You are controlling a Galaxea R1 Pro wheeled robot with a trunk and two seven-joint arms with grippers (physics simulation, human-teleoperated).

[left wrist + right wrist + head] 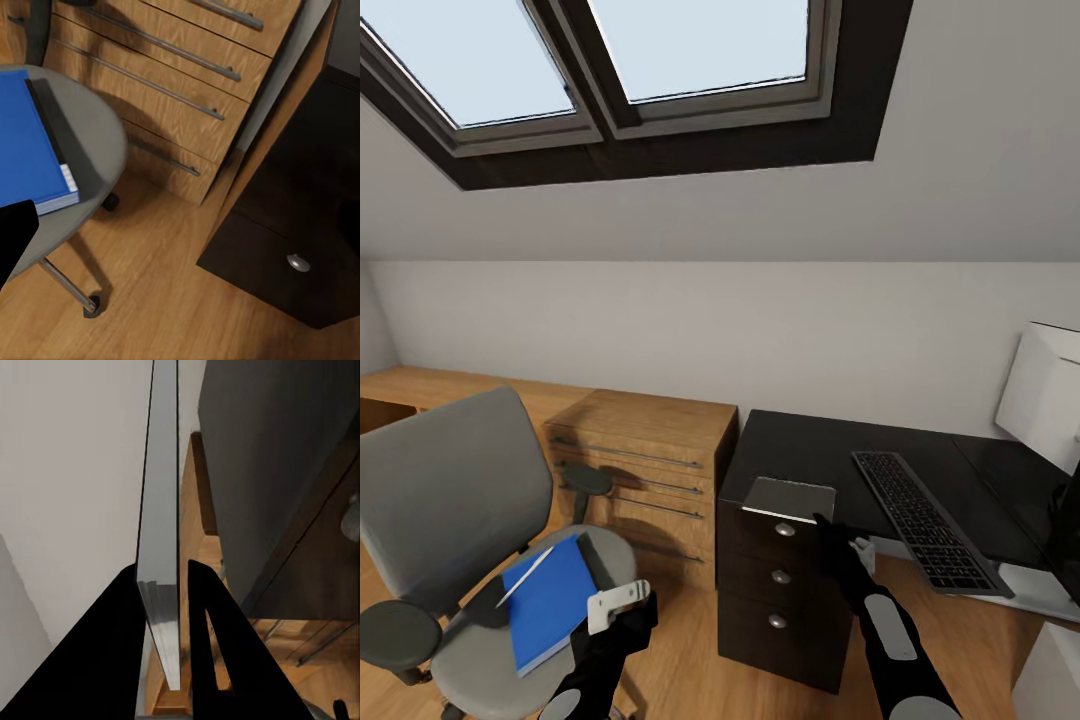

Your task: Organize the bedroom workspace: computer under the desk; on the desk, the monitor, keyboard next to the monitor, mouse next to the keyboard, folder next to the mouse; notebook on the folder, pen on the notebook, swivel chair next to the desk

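The blue folder (pixel 550 600) (pixel 30 142) lies on the grey swivel chair (pixel 450 490) seat, and the white pen (pixel 525 577) rests on it. My left gripper (pixel 618 603) hovers open just beside the seat's near edge. My right gripper (pixel 828 530) (pixel 163 574) is shut on the thin grey notebook (pixel 790 497) (pixel 161 547), held tilted over the black desk's (pixel 810 450) left corner. On the desk lies the dark keyboard (pixel 925 520), with the monitor's (pixel 1045 400) white back behind it at the far right. The mouse is out of view.
A dark three-drawer unit (pixel 780 600) (pixel 300 225) stands under the desk corner. A light wooden dresser (pixel 650 450) (pixel 172 75) sits against the wall between chair and desk. Bare wood floor (pixel 150 300) runs between the chair base and the drawers. A skylight (pixel 610 60) is overhead.
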